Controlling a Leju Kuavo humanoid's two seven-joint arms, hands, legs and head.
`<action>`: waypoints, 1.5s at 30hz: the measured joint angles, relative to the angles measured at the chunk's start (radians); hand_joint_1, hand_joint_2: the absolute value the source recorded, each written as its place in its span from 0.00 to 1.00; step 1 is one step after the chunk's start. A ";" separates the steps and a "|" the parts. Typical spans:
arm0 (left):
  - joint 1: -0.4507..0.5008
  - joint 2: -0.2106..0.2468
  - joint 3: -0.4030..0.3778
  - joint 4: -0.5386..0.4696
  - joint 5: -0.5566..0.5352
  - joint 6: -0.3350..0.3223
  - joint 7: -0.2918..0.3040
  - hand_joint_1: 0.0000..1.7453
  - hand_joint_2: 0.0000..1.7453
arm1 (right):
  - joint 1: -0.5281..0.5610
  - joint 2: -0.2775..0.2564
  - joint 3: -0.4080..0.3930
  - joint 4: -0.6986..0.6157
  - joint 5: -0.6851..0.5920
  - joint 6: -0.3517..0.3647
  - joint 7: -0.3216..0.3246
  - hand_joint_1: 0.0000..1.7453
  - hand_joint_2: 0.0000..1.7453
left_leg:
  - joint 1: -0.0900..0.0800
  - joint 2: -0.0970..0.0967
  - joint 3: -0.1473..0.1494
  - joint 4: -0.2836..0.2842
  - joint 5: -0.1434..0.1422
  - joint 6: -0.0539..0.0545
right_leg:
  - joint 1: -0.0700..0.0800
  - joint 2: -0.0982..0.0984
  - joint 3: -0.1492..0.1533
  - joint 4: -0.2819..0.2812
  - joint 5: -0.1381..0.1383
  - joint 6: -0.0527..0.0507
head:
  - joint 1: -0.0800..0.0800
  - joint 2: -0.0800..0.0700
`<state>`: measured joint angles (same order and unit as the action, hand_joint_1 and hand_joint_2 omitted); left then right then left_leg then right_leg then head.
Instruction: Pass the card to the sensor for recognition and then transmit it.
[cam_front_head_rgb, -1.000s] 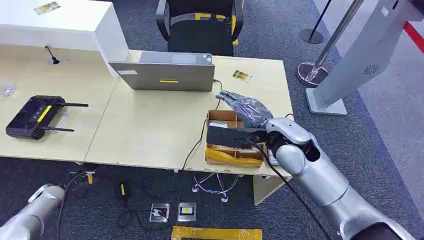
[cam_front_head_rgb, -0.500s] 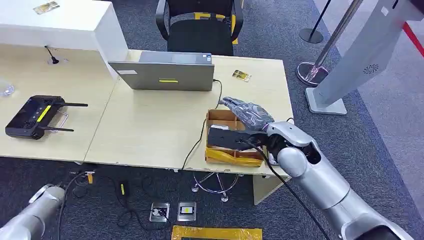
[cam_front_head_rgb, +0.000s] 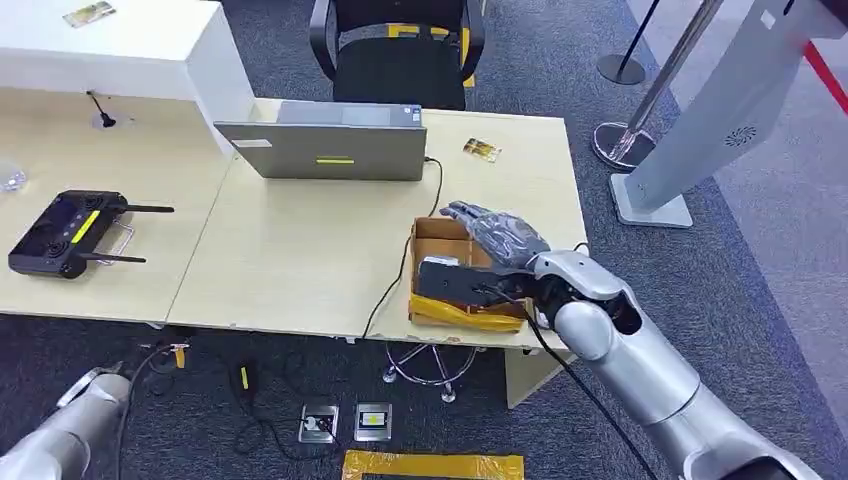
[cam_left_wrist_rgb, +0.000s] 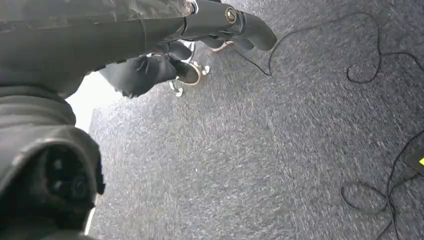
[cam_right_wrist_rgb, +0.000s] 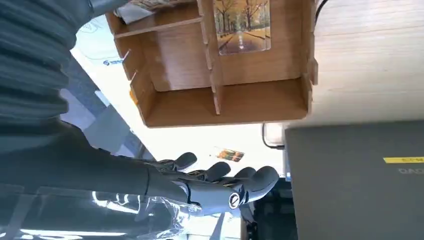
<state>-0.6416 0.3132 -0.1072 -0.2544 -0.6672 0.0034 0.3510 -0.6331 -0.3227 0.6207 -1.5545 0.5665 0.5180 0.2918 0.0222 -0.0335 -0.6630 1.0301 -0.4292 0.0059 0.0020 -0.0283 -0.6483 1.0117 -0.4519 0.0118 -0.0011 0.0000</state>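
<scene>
A wooden divided box (cam_front_head_rgb: 440, 240) stands near the table's front right edge. In the right wrist view a card printed with autumn trees (cam_right_wrist_rgb: 242, 25) lies in one compartment of the box (cam_right_wrist_rgb: 225, 100). My right hand (cam_front_head_rgb: 497, 232) hovers over the box with fingers stretched out and nothing in them; the same hand (cam_right_wrist_rgb: 215, 182) is apart from the card. A second small card (cam_front_head_rgb: 482, 150) lies on the table beyond the box, right of the laptop. My left hand (cam_left_wrist_rgb: 200, 30) hangs above the carpet, holding nothing.
An open grey laptop (cam_front_head_rgb: 325, 145) sits at the back of the table, its cable running past the box. A black device with antennas (cam_front_head_rgb: 65, 232) lies far left. A white kiosk stand (cam_front_head_rgb: 740, 110) rises at the right, and an office chair (cam_front_head_rgb: 400, 50) stands behind the table.
My right hand has sunk a little and drawn closer over the wooden box. The left arm hangs as before.
</scene>
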 joint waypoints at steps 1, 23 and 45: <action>0.001 0.001 0.000 0.000 -0.002 0.005 0.000 0.00 0.00 | 0.003 0.000 -0.002 0.000 0.001 0.000 0.002 0.00 1.00 | 0.000 0.000 0.000 0.000 0.000 0.000 | 0.000 0.001 0.000 0.000 0.000 0.000 | 0.000 0.000; 0.074 0.005 0.016 -0.002 0.020 0.171 -0.142 0.00 0.00 | 0.104 -0.014 -0.061 -0.055 0.002 0.023 0.077 0.00 1.00 | 0.001 0.015 -0.011 0.002 0.002 -0.001 | 0.002 0.013 -0.013 0.000 0.008 0.000 | 0.000 0.000; 0.504 0.109 0.077 0.028 0.045 0.224 -0.489 0.00 0.00 | 0.264 -0.119 -0.238 -0.245 0.000 0.014 0.113 0.00 1.00 | -0.003 0.037 0.019 0.000 -0.017 -0.004 | -0.002 0.033 0.005 0.007 -0.006 0.001 | 0.000 0.000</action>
<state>-0.1379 0.4219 -0.0298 -0.2262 -0.6217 0.2270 -0.1378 -0.3692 -0.4421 0.3830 -1.7994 0.5661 0.5322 0.4051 0.0197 0.0035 -0.6438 1.0304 -0.4459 0.0020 -0.0003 0.0046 -0.6430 1.0189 -0.4583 0.0129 -0.0008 0.0000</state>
